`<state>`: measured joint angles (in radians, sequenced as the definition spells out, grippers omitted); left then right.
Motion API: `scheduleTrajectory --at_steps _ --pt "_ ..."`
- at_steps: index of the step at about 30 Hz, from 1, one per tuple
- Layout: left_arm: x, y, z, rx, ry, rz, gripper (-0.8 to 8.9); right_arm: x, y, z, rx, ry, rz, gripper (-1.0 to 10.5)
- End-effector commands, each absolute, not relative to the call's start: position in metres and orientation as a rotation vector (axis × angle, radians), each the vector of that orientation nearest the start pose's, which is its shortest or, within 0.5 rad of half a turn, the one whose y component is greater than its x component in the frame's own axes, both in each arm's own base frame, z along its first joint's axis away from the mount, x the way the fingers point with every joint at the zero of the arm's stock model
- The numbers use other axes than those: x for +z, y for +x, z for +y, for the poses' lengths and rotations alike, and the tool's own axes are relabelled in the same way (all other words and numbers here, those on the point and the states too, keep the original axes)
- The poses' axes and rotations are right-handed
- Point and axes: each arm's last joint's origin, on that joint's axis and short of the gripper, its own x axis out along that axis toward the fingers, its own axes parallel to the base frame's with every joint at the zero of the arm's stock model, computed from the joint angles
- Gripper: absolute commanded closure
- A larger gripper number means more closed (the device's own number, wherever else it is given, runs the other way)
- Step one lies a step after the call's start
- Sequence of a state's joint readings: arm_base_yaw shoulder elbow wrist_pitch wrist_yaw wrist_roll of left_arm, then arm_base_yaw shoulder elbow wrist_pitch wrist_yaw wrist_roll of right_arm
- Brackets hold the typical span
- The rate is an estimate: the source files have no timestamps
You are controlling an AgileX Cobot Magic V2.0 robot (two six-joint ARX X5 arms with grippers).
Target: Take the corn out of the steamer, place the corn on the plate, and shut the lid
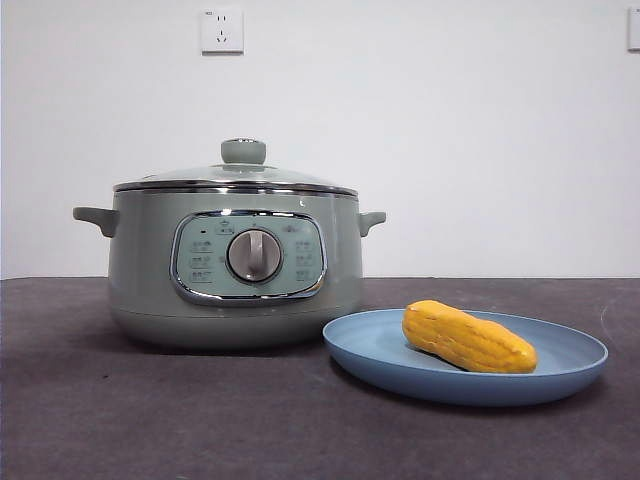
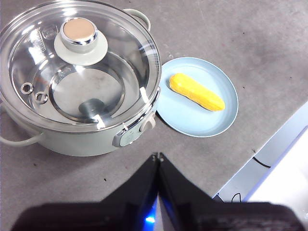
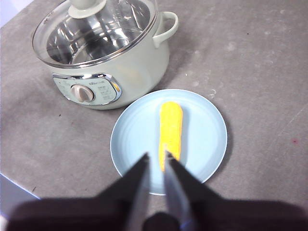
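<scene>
Grey table (image 1: 150,420) — steamer (image 1: 235,265) and plate (image 1: 400,365) rest on it.

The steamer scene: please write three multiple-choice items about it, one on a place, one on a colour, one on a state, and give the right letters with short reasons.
1. Where does the corn lie?
A. inside the steamer
B. on the plate
C. on the bare table

2. What colour is the plate?
A. light blue
B. red
C. black

3. In what state is the steamer?
A. open, lid on the table
B. open, lid held by a gripper
C. closed, lid on top

Answers:
1 B: the cob rests on the plate beside the pot.
2 A: every view shows it light blue.
3 C: the glass lid sits on the pot's rim.
</scene>
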<state>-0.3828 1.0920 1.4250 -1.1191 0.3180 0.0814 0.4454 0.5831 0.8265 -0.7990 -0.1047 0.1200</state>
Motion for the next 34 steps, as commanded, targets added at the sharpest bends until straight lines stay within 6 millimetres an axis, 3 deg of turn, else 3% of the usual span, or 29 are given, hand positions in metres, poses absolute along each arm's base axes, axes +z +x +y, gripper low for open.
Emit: scheduleTrajectory --at_steps 1,22,29,34 --pt "0.406 0.161 -0.075 -0.7 0.098 0.778 8.17 0.313 0.094 0.048 0.496 0.033 0.592 9.5" --pt "0.405 0.161 -0.075 -0.693 0.103 0.778 8.16 0.313 0.094 0.048 0.496 0.031 0.592 9.5" --pt "0.407 0.168 -0.067 -0.495 0.074 0.758 8.17 0.313 0.094 0.048 0.496 0.031 0.592 9.5" --pt "0.425 0.164 -0.048 -0.354 0.085 0.575 8.17 0.313 0.094 0.048 0.496 0.031 0.592 9.5"
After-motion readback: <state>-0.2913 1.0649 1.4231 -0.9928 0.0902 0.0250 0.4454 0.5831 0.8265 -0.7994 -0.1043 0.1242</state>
